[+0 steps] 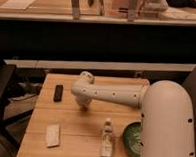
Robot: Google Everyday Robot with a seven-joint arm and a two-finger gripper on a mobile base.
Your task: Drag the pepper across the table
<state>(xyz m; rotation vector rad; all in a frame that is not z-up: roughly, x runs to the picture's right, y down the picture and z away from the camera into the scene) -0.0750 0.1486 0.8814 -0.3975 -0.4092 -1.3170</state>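
The light wooden table fills the lower middle of the camera view. My white arm reaches from the right across it, and my gripper points down at the tabletop near its far left-centre, under the wrist. The pepper is hidden; I cannot see it anywhere on the table, and it may lie under the gripper.
A black rectangular bar lies left of the gripper. A pale flat packet lies at the near left. A small clear bottle stands near the front. A green bowl sits at the right, partly behind my arm.
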